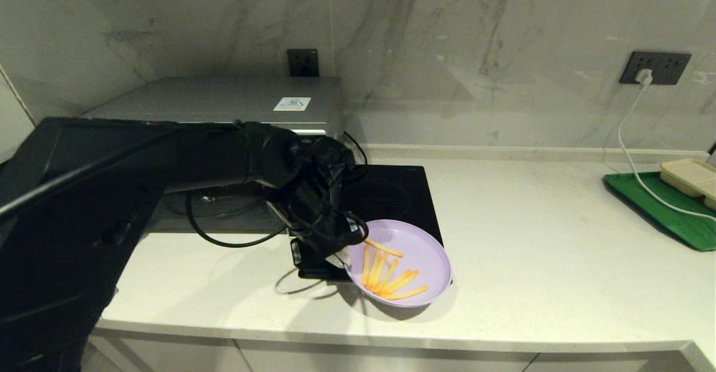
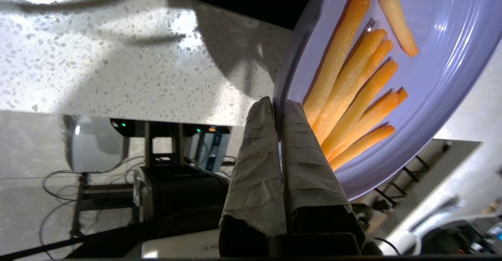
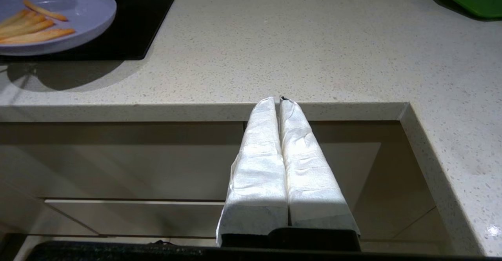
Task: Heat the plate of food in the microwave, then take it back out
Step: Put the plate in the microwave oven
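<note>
The plate of food (image 1: pixel 417 260) is held tilted above the hob (image 1: pixel 391 196) by the left gripper (image 2: pixel 279 108), pinched onto its rim; the right gripper (image 3: pixel 279 101) (fingers pressed together) is parked below the counter edge.

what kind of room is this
Most likely a home kitchen: a microwave and a black hob sit on a pale stone counter against a marble-look wall, with a plate of fries over the hob's edge.
</note>
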{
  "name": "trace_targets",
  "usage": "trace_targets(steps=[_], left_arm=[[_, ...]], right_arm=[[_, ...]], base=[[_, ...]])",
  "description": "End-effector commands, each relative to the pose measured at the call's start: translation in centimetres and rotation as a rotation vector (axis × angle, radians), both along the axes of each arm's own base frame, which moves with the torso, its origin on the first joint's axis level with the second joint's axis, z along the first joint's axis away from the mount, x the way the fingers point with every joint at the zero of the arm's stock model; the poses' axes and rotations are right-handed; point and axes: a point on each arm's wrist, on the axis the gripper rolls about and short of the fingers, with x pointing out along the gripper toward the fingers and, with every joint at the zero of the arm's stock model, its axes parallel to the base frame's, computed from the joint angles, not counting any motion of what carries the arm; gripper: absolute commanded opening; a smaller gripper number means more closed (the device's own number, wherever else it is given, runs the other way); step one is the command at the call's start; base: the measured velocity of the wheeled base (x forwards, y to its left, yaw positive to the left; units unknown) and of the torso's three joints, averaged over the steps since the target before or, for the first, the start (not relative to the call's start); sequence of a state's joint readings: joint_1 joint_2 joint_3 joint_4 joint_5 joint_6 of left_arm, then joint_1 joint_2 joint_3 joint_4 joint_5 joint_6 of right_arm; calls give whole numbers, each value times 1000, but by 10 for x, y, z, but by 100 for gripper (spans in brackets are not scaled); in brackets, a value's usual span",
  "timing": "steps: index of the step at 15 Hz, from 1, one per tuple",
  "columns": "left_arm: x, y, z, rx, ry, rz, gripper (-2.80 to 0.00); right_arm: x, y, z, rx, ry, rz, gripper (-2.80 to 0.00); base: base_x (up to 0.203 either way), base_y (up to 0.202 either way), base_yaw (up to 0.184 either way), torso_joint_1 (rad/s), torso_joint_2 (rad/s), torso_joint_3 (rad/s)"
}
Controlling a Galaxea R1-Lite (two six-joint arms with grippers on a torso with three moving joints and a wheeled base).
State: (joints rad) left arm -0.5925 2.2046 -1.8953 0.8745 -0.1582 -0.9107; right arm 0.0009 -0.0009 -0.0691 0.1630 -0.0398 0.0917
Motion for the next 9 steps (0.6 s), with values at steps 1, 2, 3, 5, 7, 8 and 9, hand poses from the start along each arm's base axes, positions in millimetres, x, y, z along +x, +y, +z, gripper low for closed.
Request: trace_targets(steps=[1, 2, 3, 5, 7, 8, 9], left_arm=[[-6, 15, 17, -53, 4, 11, -280], [-7, 21, 18, -68, 19, 13, -280], [-10, 27, 19, -69, 30, 19, -280], [-20, 39, 21, -73, 37, 28, -280], [-34, 51, 24, -105, 20, 28, -280], [-41, 56, 25, -117, 9, 27, -280], [-48, 61, 28, -126, -2, 28, -280]], right_arm=[[0, 0, 0, 0, 2, 0, -280], [0, 0, 0, 0, 2, 0, -280], [0, 0, 0, 0, 2, 0, -280], [0, 0, 0, 0, 2, 0, -280], [0, 0, 0, 0, 2, 0, -280], [0, 0, 0, 0, 2, 0, -280], [0, 0, 0, 0, 2, 1, -280]], base=[[0, 0, 0, 0, 0, 0], [0, 0, 0, 0, 0, 0], [0, 0, 0, 0, 0, 0], [0, 0, 0, 0, 0, 0], [0, 0, 0, 0, 0, 0], [0, 0, 0, 0, 0, 0], [0, 0, 0, 0, 0, 0]])
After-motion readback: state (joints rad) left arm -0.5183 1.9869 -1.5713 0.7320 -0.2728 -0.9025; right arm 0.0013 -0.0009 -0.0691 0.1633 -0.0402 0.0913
